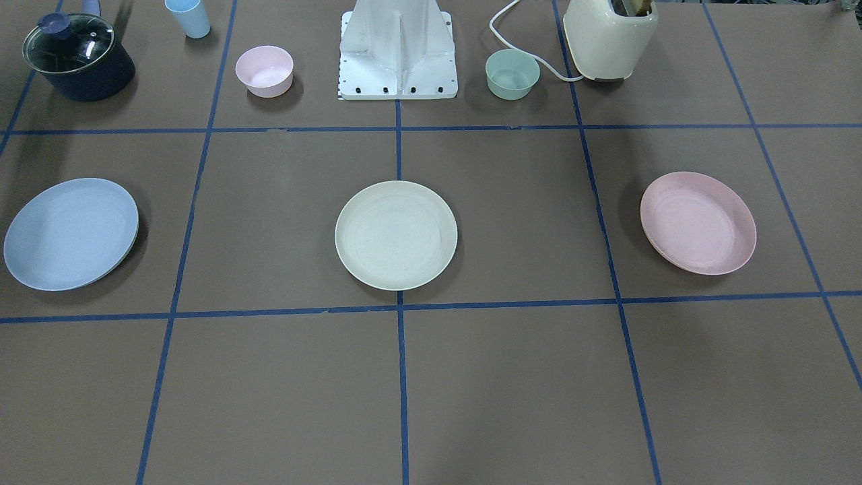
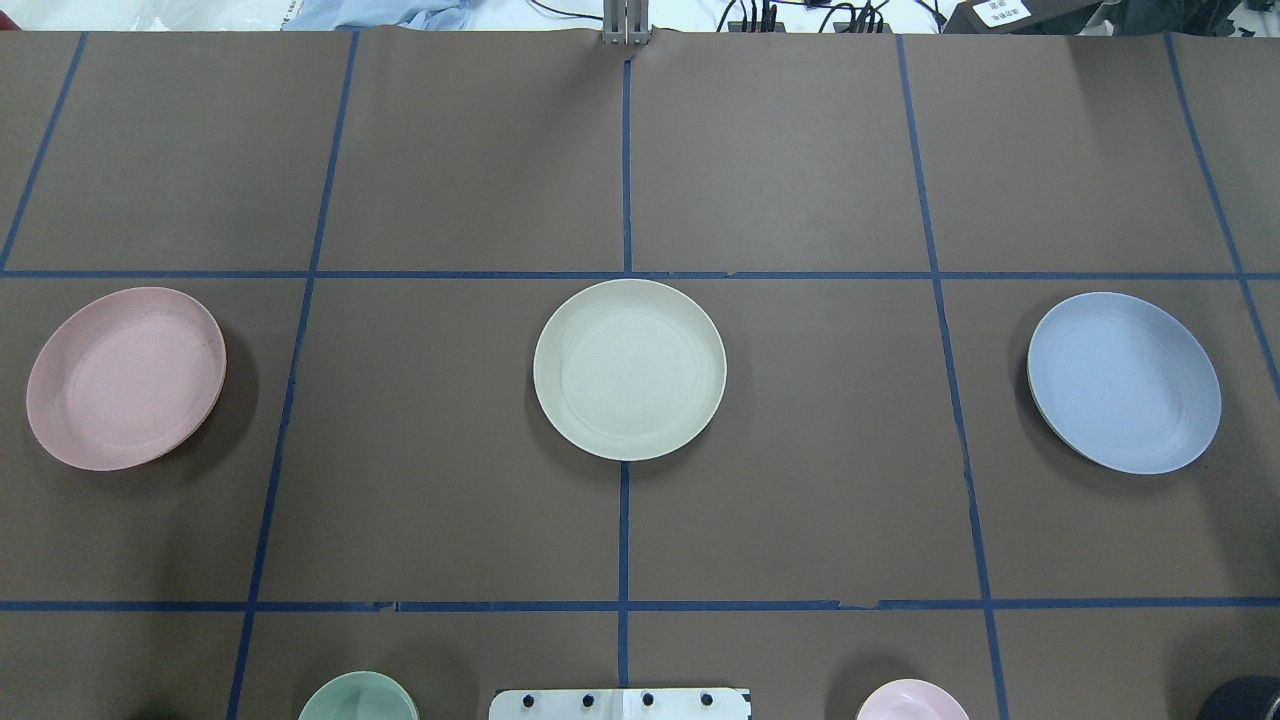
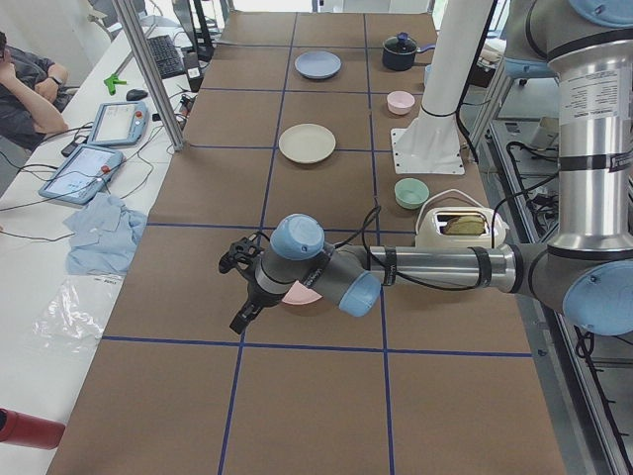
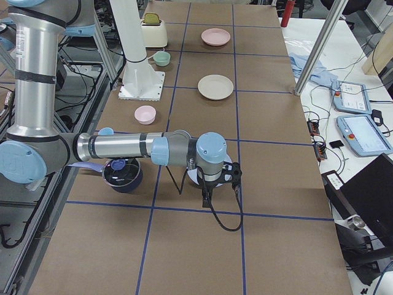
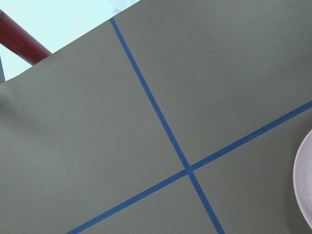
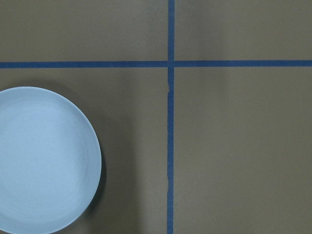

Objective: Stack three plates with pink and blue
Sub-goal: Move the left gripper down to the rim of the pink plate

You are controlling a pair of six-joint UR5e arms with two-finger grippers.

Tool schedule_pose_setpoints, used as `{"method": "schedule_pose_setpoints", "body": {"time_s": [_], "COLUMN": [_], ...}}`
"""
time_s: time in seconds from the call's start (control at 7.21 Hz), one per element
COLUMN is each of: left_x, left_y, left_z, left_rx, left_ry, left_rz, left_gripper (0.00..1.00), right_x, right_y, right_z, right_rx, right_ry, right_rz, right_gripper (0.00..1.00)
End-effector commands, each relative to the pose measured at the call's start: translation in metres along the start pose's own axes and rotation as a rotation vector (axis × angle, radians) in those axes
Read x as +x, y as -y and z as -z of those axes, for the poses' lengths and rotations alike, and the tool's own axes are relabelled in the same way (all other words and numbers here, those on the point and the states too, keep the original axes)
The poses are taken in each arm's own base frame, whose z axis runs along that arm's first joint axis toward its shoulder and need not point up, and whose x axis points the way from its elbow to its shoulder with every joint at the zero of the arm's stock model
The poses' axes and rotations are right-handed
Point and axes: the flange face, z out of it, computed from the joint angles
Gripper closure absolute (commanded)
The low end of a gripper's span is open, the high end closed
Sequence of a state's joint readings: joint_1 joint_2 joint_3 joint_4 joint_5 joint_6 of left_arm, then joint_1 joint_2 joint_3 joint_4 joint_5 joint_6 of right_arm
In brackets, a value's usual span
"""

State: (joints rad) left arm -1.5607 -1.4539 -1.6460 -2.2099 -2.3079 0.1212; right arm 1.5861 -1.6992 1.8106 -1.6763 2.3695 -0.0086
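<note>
Three round matte plates (image 2: 629,369)

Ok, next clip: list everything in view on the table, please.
pink plate: 1, pale pink, robot's left end
cream plate: 1, cream-white, centre
blue plate: 1, pale blue, robot's right end
pink bowl: 1, pink, beside base, right side
green bowl: 1, green, beside base, left side
cup: 1, pale blue, near pot
pot: 1, dark blue, glass lid, right side
toaster: 1, cream, left side
left claw: 1, black, near pink plate; open or shut unclear
right claw: 1, black, near blue plate; open or shut unclear
</note>
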Motion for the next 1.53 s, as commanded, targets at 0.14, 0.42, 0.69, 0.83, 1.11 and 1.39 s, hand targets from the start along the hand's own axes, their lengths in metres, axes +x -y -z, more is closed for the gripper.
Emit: {"method": "schedule_pose_setpoints", "body": {"time_s": [0.14, 0.42, 0.69, 0.83, 1.11, 1.39], "left_x": [0.007, 0.003, 0.019, 0.048, 0.095, 0.115], "left_y": [0.005, 0.081, 0.069, 0.049, 0.006, -0.036], "left_z": [-0.004, -0.002, -0.006, -0.036, -0.086, -0.105], "left_rx": [0.134, 0.217, 0.247, 0.181, 0.131, 0.145], "left_ry": [-0.146, -0.151, -0.186, -0.257, -0.228, -0.159], "left_rz": [-0.086, -0.073, -0.031, 0.071, 0.227, 0.306], "left_gripper": [0.00, 0.00, 0.00, 0.00, 0.00, 0.00], "right_x": [-0.034, -0.049, -0.051, -0.051, -0.048, -0.045], "right_y": [0.019, 0.027, 0.028, 0.027, 0.024, 0.021], "right_z": [0.034, 0.049, 0.050, 0.050, 0.047, 0.044], "right_rx": [0.073, 0.146, 0.189, 0.188, 0.183, 0.176], "right_ry": [-0.009, -0.019, -0.005, -0.005, -0.007, -0.008], "right_rz": [0.078, 0.147, 0.189, 0.190, 0.186, 0.180], "right_gripper": [0.00, 0.00, 0.00, 0.00, 0.00, 0.00]}}
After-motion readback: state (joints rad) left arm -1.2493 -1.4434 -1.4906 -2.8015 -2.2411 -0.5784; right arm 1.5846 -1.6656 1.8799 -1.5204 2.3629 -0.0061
